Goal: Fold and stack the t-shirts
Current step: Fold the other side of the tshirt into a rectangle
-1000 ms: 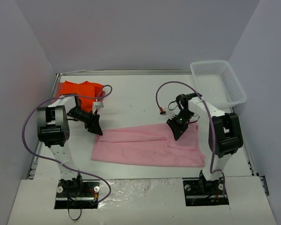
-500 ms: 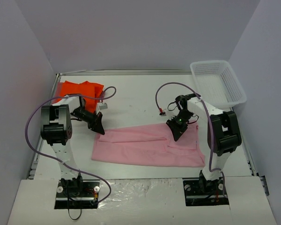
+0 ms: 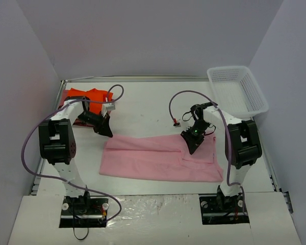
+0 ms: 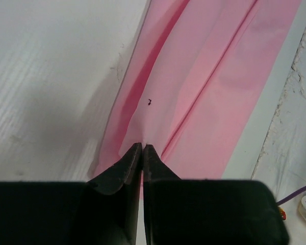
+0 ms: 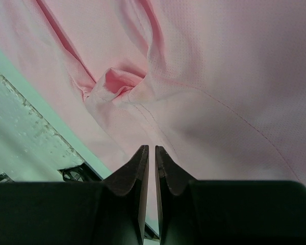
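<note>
Left end effector (image 3: 107,133) newly clamped on 1 pink t-shirt (image 3: 153,161), right end effector (image 3: 192,147) empty just above it, 1 orange t-shirt (image 3: 94,95)

1. The counter (image 3: 153,102) is a plain white surface with faint fine ribbing, and its near strip looks rougher and scuffed.
2. A light pink t-shirt (image 3: 158,161) lies across the near middle, stretched long from left to right. It is mostly flat, with lengthwise creases and a small pucker near its right end. Its far left corner is drawn up off the surface.
3. A bright orange t-shirt (image 3: 89,96) lies rumpled in the far left corner, apart from the pink one.
4. A white mesh basket (image 3: 238,89) sits at the far right corner, close to the right wall, well apart from both shirts.
</note>
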{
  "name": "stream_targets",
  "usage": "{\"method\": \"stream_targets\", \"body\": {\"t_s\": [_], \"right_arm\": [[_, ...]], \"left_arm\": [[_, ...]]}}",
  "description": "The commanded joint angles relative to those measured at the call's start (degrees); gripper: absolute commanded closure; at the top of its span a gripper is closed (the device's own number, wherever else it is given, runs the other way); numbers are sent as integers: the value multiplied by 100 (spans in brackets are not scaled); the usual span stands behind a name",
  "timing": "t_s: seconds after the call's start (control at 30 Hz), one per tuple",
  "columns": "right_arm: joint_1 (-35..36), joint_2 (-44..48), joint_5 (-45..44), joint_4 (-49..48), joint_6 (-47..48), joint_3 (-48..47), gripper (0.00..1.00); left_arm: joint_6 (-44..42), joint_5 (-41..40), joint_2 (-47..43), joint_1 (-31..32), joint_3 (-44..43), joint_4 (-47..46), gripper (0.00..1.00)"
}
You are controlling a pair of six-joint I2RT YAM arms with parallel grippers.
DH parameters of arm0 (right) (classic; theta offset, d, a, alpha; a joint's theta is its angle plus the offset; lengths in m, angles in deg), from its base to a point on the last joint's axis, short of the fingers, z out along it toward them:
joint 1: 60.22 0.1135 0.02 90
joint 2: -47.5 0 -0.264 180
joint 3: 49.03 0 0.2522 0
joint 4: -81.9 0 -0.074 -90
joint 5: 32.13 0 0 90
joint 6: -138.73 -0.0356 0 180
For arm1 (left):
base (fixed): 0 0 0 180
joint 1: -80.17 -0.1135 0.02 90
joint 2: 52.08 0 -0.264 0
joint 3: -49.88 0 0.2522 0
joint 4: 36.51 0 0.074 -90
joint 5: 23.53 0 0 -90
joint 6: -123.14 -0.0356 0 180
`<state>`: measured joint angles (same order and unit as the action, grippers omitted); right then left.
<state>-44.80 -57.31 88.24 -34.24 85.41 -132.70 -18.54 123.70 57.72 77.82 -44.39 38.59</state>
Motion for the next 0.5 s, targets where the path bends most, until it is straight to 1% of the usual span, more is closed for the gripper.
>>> {"method": "stream_targets", "body": {"t_s": [0.0, 0.3, 0.33, 0.47], "right_arm": [[14, -30, 109, 228, 93, 12, 93], [14, -65, 127, 236, 102, 12, 94], [14, -65, 127, 228, 102, 12, 94], [14, -92, 127, 236, 102, 12, 94]], "left_arm": [[334, -89, -573, 24, -333, -227, 98], [712, -528, -1039, 173, -457, -570, 98], [729, -616, -1057, 365, -457, -597, 98], [879, -827, -1127, 621, -492, -834, 98]]}}
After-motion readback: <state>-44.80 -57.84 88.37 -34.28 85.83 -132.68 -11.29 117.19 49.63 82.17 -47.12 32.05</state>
